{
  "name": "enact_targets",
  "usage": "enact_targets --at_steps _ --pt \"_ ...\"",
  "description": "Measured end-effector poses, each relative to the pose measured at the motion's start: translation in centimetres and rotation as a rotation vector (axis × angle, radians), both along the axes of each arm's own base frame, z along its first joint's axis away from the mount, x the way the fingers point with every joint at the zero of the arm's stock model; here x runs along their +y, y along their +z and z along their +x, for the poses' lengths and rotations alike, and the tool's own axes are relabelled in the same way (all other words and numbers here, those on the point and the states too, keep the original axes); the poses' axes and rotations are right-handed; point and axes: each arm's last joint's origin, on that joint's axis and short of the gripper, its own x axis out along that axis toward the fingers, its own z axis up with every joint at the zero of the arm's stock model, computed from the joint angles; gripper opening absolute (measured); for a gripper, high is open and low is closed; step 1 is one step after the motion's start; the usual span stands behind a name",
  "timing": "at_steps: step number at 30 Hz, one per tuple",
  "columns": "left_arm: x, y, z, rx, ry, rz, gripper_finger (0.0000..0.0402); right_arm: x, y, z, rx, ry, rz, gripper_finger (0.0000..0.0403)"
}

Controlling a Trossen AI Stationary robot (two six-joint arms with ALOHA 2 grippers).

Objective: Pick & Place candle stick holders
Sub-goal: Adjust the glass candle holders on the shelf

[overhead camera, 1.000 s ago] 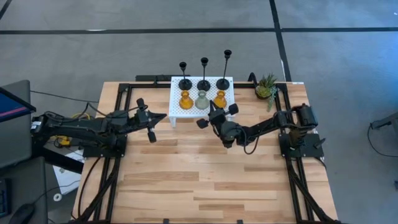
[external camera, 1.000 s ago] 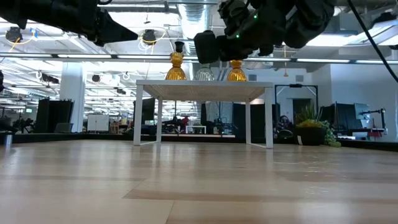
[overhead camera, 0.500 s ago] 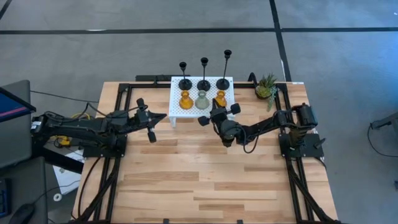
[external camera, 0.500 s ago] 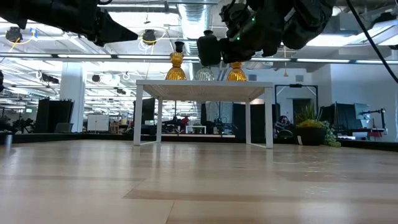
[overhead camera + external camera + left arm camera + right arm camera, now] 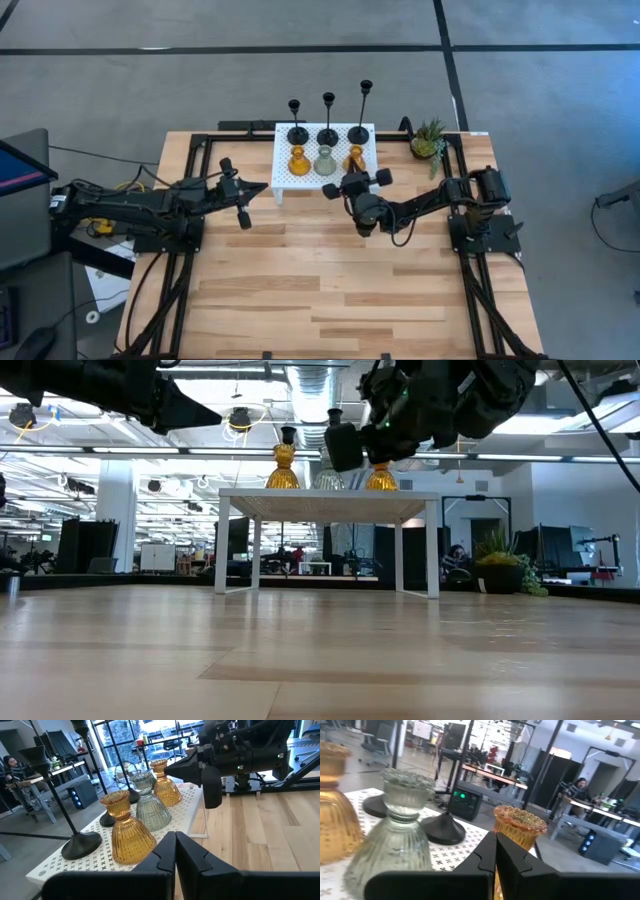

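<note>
1. All six candle stick holders sit on the white perforated stand (image 5: 283,178) at the far middle of the table: three black ones (image 5: 328,135) in the back row and, in front of them, an amber glass one (image 5: 298,160), the grey-green glass one (image 5: 325,161) and a second amber one (image 5: 355,157) on the right.
2. The right gripper (image 5: 352,182) has crept toward the stand over the last second and now hangs at its front right edge, just short of the right amber holder (image 5: 519,827), which fills the centre of its wrist view (fingers pressed together, carrying nothing).
3. That drift looks like lining up on this holder; the jaws would have to part before any grasp, so no pick has begun.
4. The left gripper (image 5: 262,187) has stayed put just beside the stand's left edge, fingers clenched on nothing, its pointed tip facing the glass row.
5. The potted plant (image 5: 428,138) stands at the far right corner, well clear.
</note>
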Motion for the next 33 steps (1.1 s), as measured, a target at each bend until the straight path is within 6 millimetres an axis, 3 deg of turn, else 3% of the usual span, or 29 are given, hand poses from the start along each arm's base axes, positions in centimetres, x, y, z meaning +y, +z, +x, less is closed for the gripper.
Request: enact_targets --at_steps 15,24,33 --pt "0.0 0.0 0.0 0.0 0.0 0.0 0.0008 1.1 -0.2 -0.2 0.026 -0.022 0.0 0.0" --pt "0.0 0.0 0.0 0.0 0.0 0.0 0.0008 3.3 0.3 0.4 -0.03 0.294 -0.016 0.0" --pt "0.0 0.0 0.0 -0.003 -0.001 -0.008 0.0008 1.4 0.5 1.1 -0.113 0.462 -0.015 0.0"
